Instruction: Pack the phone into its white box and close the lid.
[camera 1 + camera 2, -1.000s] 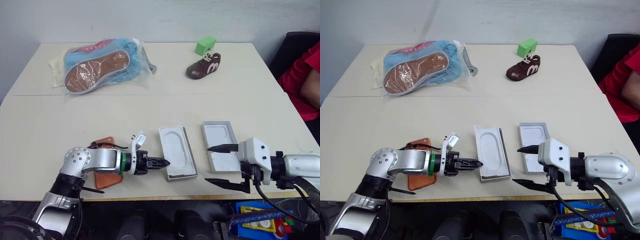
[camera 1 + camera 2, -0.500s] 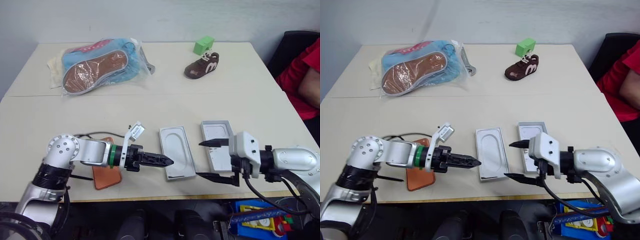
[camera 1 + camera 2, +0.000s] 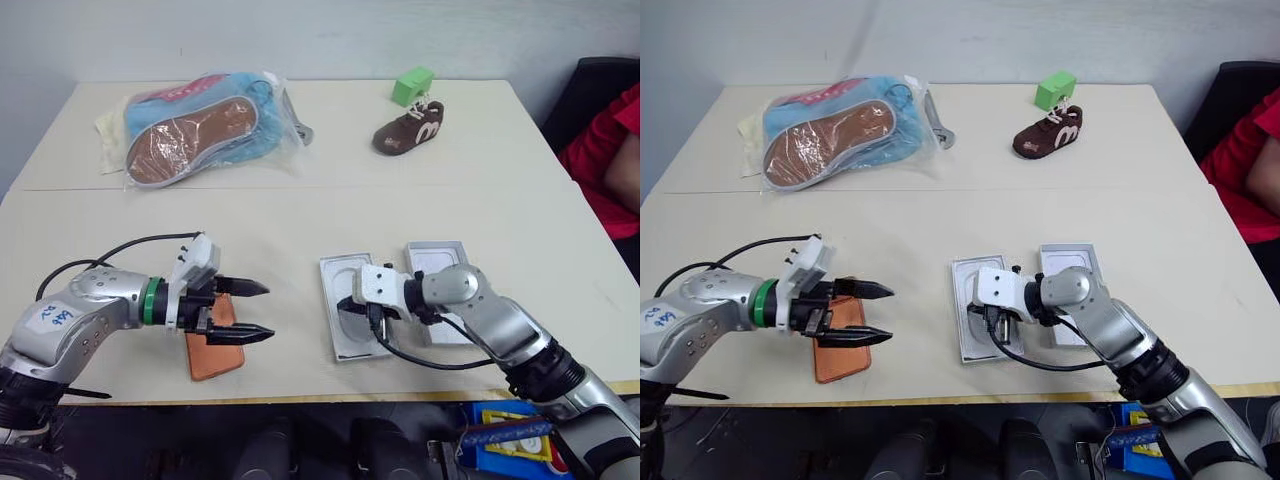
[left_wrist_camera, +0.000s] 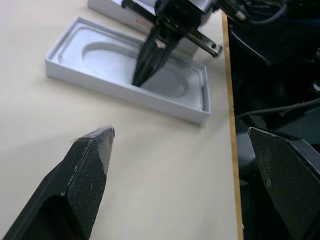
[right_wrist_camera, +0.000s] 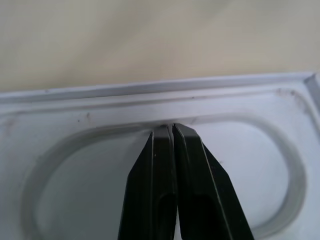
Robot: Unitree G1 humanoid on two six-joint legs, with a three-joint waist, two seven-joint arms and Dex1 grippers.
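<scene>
Beige table (image 3: 300,215) | phone (image 3: 212,352) flat, long axis front-to-back | left gripper (image 3: 255,311) spread above it; right gripper (image 4: 137,80) pressed together in white insert (image 3: 345,345)

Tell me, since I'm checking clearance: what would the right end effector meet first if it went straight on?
Probably the white insert: the right end effector, shut, points down into its oval recess, tips at or just above the recess floor near its edge.

I see matt cream bench (image 3: 420,200), matt white card insert (image 4: 125,75), glossy plastic bag (image 3: 200,125) w/ slippers, matt black fingers (image 4: 85,175).
</scene>
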